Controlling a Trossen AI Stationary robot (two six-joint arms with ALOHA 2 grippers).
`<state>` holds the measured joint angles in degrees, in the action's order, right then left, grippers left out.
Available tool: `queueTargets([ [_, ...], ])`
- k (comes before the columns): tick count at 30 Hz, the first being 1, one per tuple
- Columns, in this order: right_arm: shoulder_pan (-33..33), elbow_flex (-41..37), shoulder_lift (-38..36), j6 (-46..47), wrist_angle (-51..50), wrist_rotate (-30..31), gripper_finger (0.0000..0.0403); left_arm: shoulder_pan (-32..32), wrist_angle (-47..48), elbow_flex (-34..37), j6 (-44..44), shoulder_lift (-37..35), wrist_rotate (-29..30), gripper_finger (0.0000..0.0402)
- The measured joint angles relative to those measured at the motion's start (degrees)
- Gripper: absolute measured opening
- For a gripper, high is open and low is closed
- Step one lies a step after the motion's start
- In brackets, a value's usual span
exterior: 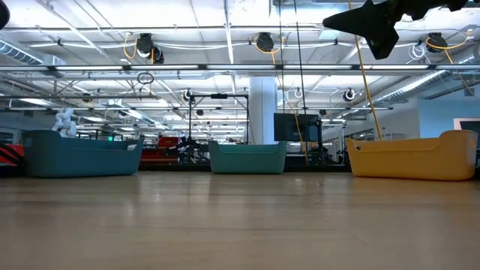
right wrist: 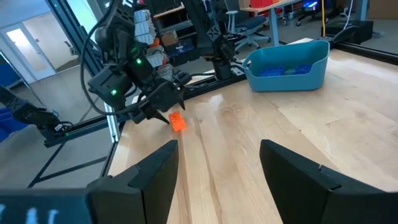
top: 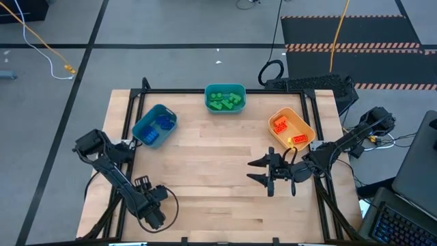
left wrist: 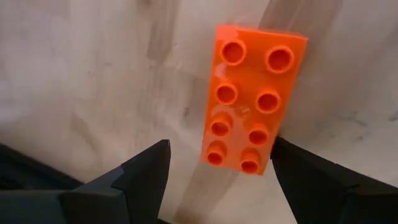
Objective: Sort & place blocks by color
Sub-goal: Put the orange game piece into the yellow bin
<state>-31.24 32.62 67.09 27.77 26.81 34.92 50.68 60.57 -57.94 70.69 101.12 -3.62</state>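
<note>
block: one orange block (left wrist: 254, 99) is left out on the wood, right at the near-left corner of the table (top: 225, 178), directly under my left gripper (left wrist: 217, 168). In my right wrist view it's the orange block (right wrist: 177, 121) sitting just below that arm's fingers.
long axis: from my left wrist it runs pretty much straight away from me, studs up, slightly tilted. So my fingers would close across the short width, which looks like the easy way to pinch it.
left jaws: spread wide, empty, one finger on each side of the block's near end. Not touching it, as far as I can tell.
right gripper (top: 270, 174): hovering near the orange bin (top: 305, 130), fingers apart, holding nothing.
nearer arm: left by a mile.
destination: the orange bin, clear across the table from the block, so I'd guess a long carry or a handoff.
</note>
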Motion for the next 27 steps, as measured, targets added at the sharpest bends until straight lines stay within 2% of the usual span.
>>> queueTargets([
  [5, 0.0, 0.0, 0.0, -0.3, 0.0, 0.0, 0.0219, -0.3, -7.7, 3.8, -0.1, -1.3, 0.0, 0.028],
  [9, 0.0, 0.0, 0.0, -0.3, 0.0, 0.0, 0.0219, -0.6, -7.7, 4.2, -0.3, -1.9, -0.1, 0.0268],
  [12, 0.0, 0.0, 0.0, -0.3, 0.0, 0.0, 0.0219, -1.0, -7.7, 4.2, -0.6, -3.0, 0.0, 0.0231],
  [16, 0.0, 0.0, 0.0, -0.6, 0.0, 1.2, 0.0219, -2.3, -8.7, 4.4, -1.8, -4.7, 2.0, 0.0137],
  [17, 0.0, 0.0, 0.0, -0.5, 0.0, 1.5, 0.0219, -2.8, -8.8, 4.4, -2.4, -5.1, 2.1, 0.013],
  [21, 0.0, 0.0, 0.0, -0.4, 0.0, 2.6, 0.0219, -4.9, -9.1, 4.2, -4.9, -7.4, 1.7, 0.0131],
  [27, 0.0, 0.0, 0.0, -0.6, 0.0, 2.6, 0.0219, -10.9, -11.6, 4.2, -11.4, -13.5, 4.9, 0.0131],
])
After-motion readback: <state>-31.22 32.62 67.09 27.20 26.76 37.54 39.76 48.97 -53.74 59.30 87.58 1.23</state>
